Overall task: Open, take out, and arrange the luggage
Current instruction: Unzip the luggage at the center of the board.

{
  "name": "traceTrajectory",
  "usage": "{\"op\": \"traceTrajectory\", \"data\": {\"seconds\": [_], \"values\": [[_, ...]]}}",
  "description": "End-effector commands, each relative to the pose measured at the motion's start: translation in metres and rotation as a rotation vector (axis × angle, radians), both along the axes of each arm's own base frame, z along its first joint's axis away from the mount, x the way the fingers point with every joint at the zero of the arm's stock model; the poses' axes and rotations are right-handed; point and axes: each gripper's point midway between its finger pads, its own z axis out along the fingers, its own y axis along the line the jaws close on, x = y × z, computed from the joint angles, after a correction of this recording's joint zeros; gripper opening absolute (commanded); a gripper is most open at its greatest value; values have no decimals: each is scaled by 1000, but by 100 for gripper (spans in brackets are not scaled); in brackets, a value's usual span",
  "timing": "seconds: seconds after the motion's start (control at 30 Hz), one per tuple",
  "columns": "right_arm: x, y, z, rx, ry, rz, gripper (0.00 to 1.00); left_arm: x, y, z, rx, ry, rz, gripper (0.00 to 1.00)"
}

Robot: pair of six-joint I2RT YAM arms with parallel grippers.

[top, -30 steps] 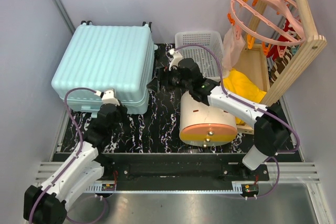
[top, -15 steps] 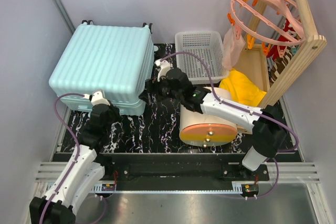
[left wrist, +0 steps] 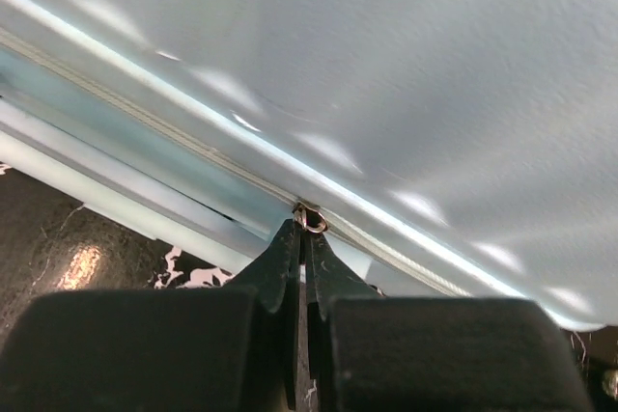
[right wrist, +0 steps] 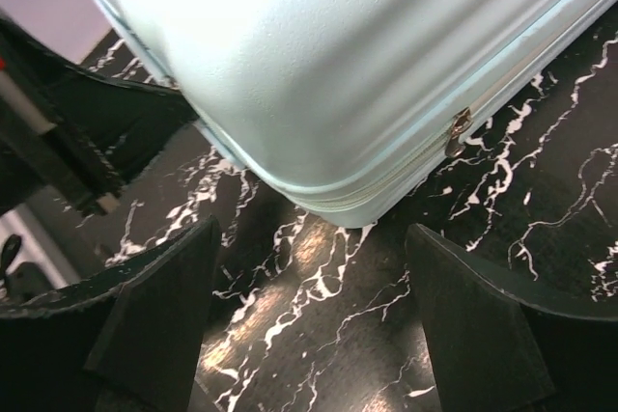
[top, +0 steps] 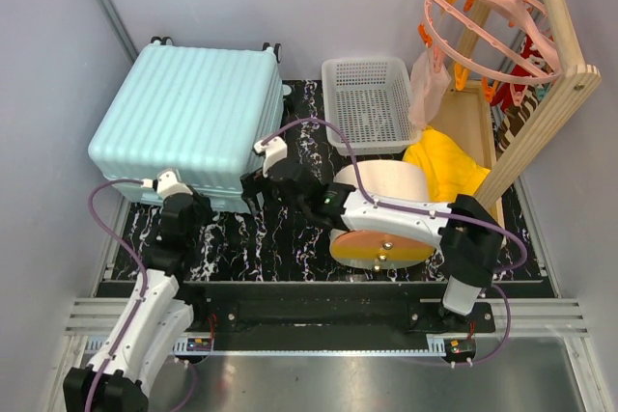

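Observation:
The luggage [top: 188,118], a pale mint-blue ribbed hard-shell suitcase, lies flat and closed at the back left of the black marbled mat. My left gripper [top: 182,202] is at its front edge, right of the middle. In the left wrist view this gripper [left wrist: 307,231] is shut on a small metal zipper pull [left wrist: 311,218] on the zip line of the luggage [left wrist: 386,65]. My right gripper [top: 253,185] hovers at the front right corner, open, with only mat between its fingers [right wrist: 154,315]. The right wrist view shows the luggage [right wrist: 319,65] corner and a second zipper pull [right wrist: 457,129].
A white mesh basket [top: 367,103] stands behind the right arm. A cream cylinder with an orange end [top: 381,224] lies on the mat [top: 280,238] at the right. Yellow cloth [top: 446,166], a wooden rack [top: 541,74] and a pink hanger ring [top: 483,16] fill the far right.
My left gripper has slid left along the suitcase's front edge with the zipper pull. My right arm has swept left from the basket to the suitcase's front right corner.

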Motion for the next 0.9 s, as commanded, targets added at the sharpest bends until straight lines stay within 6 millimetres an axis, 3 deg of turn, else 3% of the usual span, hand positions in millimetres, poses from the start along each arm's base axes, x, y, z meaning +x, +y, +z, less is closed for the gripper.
{"op": "traceTrajectory", "data": {"seconds": [0.0, 0.23, 0.37, 0.43, 0.53, 0.7, 0.87], "values": [[18, 12, 32, 51, -123, -85, 89, 14, 24, 29, -17, -146, 129, 0], [27, 26, 43, 108, -191, -138, 93, 17, 42, 32, -32, -160, 172, 0], [31, 34, 42, 117, -214, -155, 93, 19, 63, 34, -45, -178, 243, 0], [38, 32, 42, 100, -233, -193, 94, 17, 69, 27, -67, -166, 262, 0], [50, 22, 37, 51, -263, -261, 93, 21, 67, 27, -74, -176, 237, 0], [73, -5, 28, -16, -276, -349, 78, 22, 53, 19, -107, -168, 167, 0], [102, -38, 20, -22, -241, -412, 78, 24, 29, 15, -105, -157, 71, 0]]}}
